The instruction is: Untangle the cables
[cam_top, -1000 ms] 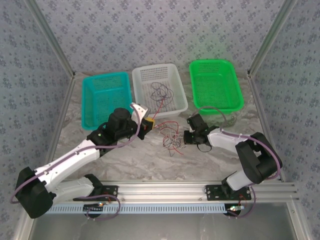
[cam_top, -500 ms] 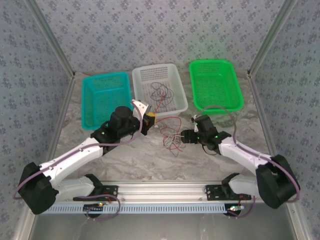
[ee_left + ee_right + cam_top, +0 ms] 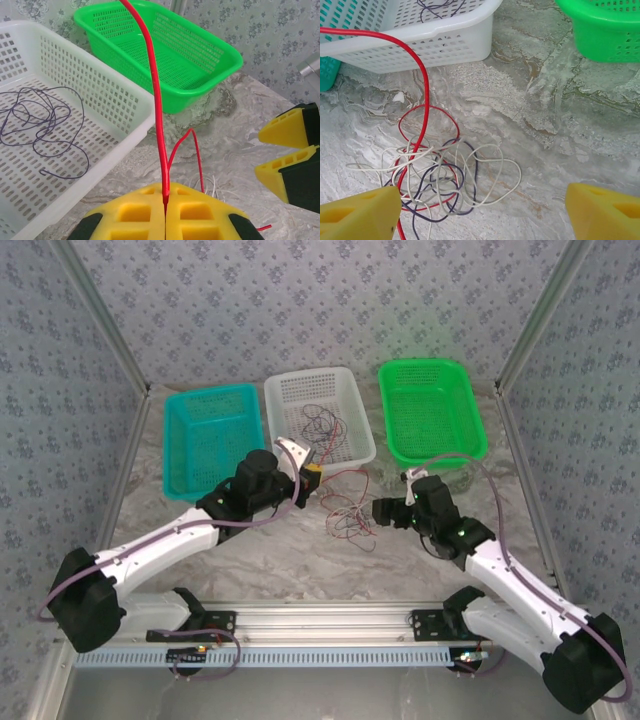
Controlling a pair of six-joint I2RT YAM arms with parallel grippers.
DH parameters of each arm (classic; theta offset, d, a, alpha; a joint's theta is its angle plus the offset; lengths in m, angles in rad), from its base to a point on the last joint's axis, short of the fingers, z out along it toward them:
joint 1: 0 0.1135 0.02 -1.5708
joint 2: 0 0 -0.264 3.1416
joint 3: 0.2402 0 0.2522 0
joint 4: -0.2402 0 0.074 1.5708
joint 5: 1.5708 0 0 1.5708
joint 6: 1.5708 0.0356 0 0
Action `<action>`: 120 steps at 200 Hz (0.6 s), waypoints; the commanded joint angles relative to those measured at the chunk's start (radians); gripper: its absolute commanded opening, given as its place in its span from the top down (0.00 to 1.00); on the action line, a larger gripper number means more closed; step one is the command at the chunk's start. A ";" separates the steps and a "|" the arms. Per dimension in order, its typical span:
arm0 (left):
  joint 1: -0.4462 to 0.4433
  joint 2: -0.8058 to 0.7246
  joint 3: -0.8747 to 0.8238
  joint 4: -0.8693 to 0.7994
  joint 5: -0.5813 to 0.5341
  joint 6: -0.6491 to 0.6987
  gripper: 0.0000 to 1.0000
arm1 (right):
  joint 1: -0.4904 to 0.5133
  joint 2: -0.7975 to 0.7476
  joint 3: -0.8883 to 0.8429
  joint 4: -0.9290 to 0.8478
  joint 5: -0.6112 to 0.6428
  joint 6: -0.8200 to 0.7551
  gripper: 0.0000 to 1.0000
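The marble-pattern table (image 3: 300, 560) carries the white basket (image 3: 305, 376), which contains one dark purple cable (image 3: 40, 120). The left gripper (image 3: 165, 192) is clenched on the red cable (image 3: 156, 110) near the basket's front wall. The right gripper (image 3: 482, 205) has its jaws spread wide and grasps nothing. The tangled cables (image 3: 440, 175) lie on the table between both grippers.

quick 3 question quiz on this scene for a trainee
1. True or false: the left gripper is shut on the red cable.
2. Which basket holds a dark cable? A teal, B white basket, C green.
3. Fill in: the right gripper, near the tangle, is ___.

Key: 1 true; 2 B; 3 open.
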 commanded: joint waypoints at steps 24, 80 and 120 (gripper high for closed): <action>-0.041 0.029 0.070 0.061 0.006 0.032 0.94 | -0.008 -0.012 -0.007 0.026 -0.001 -0.002 0.10; -0.066 0.057 0.071 0.154 0.059 -0.006 0.94 | -0.007 0.157 -0.005 0.237 0.022 0.064 0.08; -0.072 0.042 0.070 0.220 0.068 -0.030 0.94 | -0.007 0.275 0.006 0.332 0.052 0.073 0.11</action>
